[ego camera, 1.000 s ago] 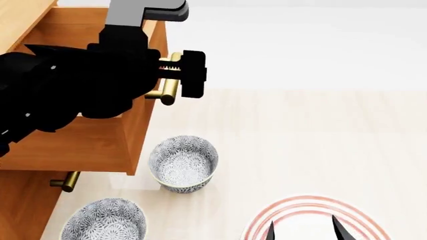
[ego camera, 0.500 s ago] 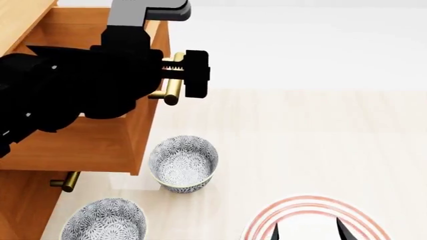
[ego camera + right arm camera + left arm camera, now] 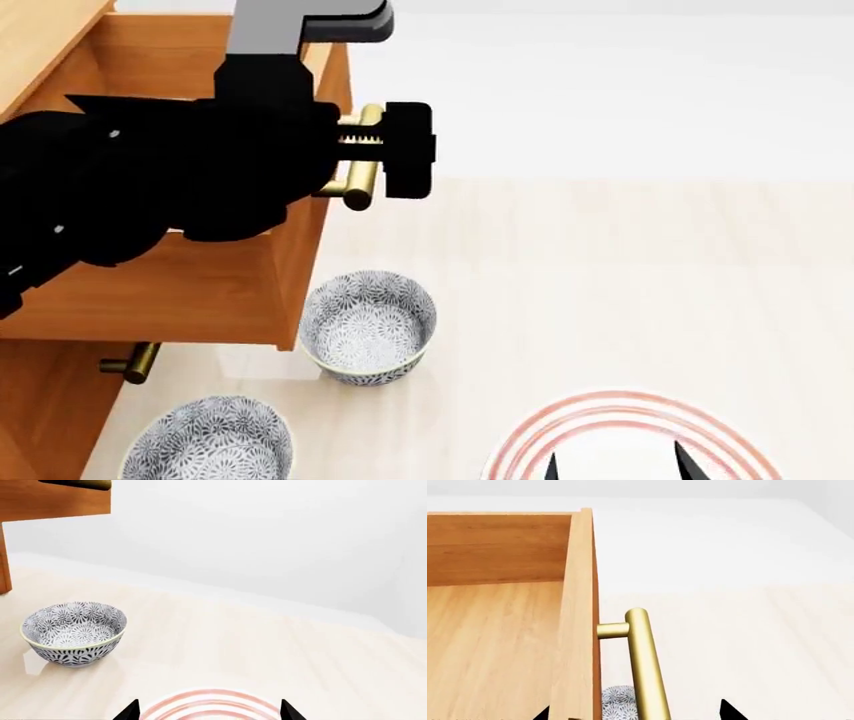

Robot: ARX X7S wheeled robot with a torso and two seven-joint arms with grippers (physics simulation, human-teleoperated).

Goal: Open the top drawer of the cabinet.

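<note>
Drawer-pulling is the step in hand: the top drawer [image 3: 200,280] stands well out of the cabinet [image 3: 40,420] at the worktop's [image 3: 601,280] left, its front facing right, with the left hand [image 3: 363,140] open around the brass handle [image 3: 644,665]. That handle's long axis runs level along the front, so the next move likely calls for a straight outward pull; the right hand [image 3: 210,711] hangs released over a red-ringed plate [image 3: 210,705].

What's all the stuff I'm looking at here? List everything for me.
cabinet: one, orange-brown wood, at the robot's left.
top drawer: one, same wood, pulled out, looks empty inside.
brass bar handles: two; upper on the open drawer, lower below it.
patterned bowls: two, grey-white; one by the drawer's corner, one nearer the robot.
plate: one, white with red rings, under the right pincer.
table: pale wood.
left pincer: black, around the upper handle.
right pincer: black tips, apart, holding nothing.
</note>
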